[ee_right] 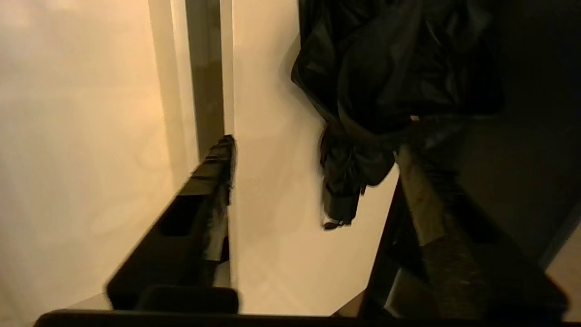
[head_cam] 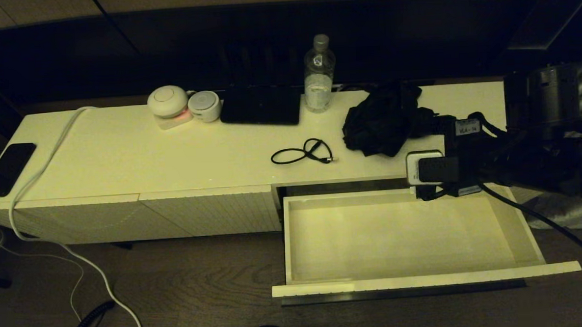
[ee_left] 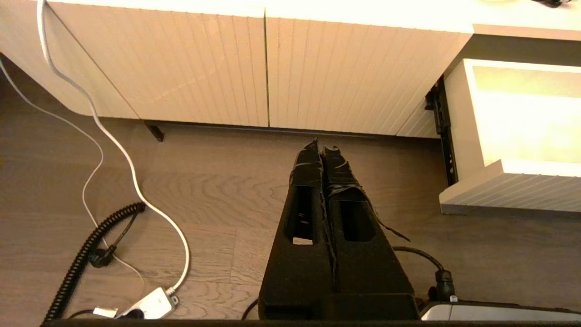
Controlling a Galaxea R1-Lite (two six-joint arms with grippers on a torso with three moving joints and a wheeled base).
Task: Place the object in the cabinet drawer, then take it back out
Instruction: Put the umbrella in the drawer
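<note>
The cabinet drawer [head_cam: 423,278] is pulled out, its plain white inside bare; it also shows in the left wrist view [ee_left: 513,190] and the right wrist view [ee_right: 81,136]. A crumpled black object [head_cam: 382,117] lies on the cabinet top behind the drawer. My right gripper [head_cam: 417,159] is open at the cabinet's front edge, right of the object. One finger [ee_right: 218,159] hangs over the gap behind the drawer, the other [ee_right: 417,181] beside the black object [ee_right: 390,77]. Nothing is held. My left gripper [ee_left: 322,149] is shut and parked low over the floor.
On the cabinet top stand a water bottle [head_cam: 319,74], a flat black case [head_cam: 261,106] and two round white devices [head_cam: 168,105]. A looped black cord [head_cam: 304,153] lies mid-top, a phone [head_cam: 7,168] with a white cable [head_cam: 40,164] at the far left. Cables trail on the floor [ee_left: 136,181].
</note>
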